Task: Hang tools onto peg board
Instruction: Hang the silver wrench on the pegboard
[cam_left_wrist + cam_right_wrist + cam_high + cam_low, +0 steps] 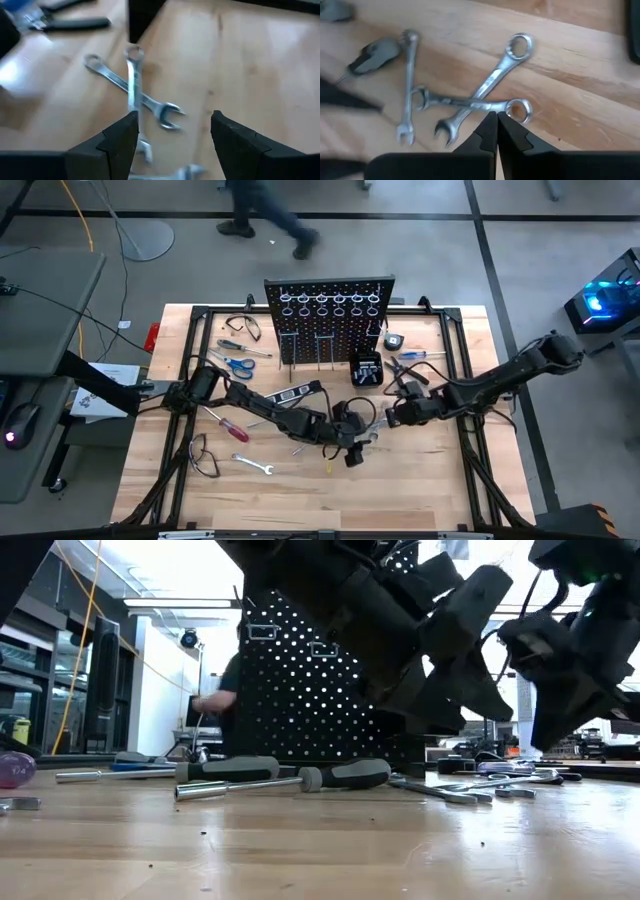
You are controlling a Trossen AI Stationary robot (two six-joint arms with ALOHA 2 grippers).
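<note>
Three silver wrenches (465,102) are lying crossed mid-surface, just beneath both pincers. Nothing seems to be hanging on the peg board (330,320) yet; screwdrivers (227,425) and scissors (237,364) are sitting scattered, so nearly everything is left. The left pincer (172,132) is hovering spread; the right pincer (496,131) is pressed together, empty, by a wrench ring. Only the wrist views are showing the wrenches overlapping.

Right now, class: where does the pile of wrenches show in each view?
High view: wrenches near the picture's middle.
Low view: right of middle, lying flat.
Left wrist view: middle, crossed.
Right wrist view: middle, crossed.
Shared landmark: the wooden table.
</note>
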